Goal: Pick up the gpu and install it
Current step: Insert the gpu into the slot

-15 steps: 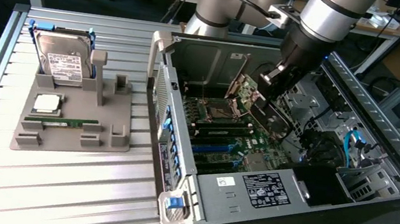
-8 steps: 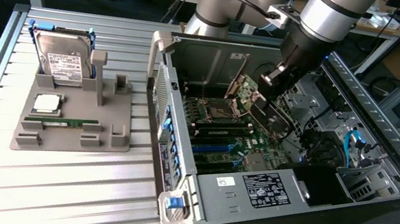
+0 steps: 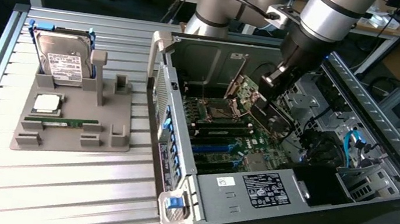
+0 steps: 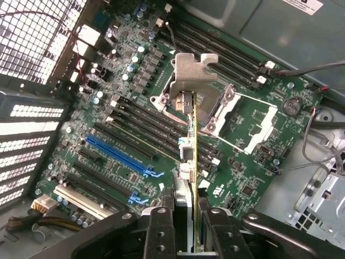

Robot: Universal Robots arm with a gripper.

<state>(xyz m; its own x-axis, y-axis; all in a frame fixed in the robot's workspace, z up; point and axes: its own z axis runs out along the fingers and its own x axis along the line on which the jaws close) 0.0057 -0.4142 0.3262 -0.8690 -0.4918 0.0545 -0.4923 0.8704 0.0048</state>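
Exterior view: the arm is reaching down into the open computer case [image 3: 177, 161], which is lying on its side on the slatted tabletop [image 3: 56, 186]. The pincer [image 3: 268, 86] is pinching the gpu [image 3: 246, 92] and carrying it edge-down above the motherboard [image 3: 257, 149], clear of the board. A grey holder [image 3: 71, 135] is sitting well apart on the exterior view's left, bearing the hard drive [image 3: 62, 60] and the memory stick [image 3: 62, 121]; neither is being handled. Wrist view: the two fingers [image 4: 161, 232] are clamping the card from both faces, so it is showing as a thin upright line running away to its silvery end bracket [image 4: 191, 67]. The card is hanging over the middle of the board, and the long blue slot [image 4: 121, 156] is lying off to one side of it, apart from the card's line. Assessment: the step in hand is judged to be bringing the card over its slot. Doing it well is calling for an upright card, its lower edge running parallel to the slot's length, the bracket facing the case's rear wall, and a straight, level descent without twisting. Risks noted: the loose cables [image 4: 302, 70] near the board's edge, and uneven seating if one end is meeting the slot first.
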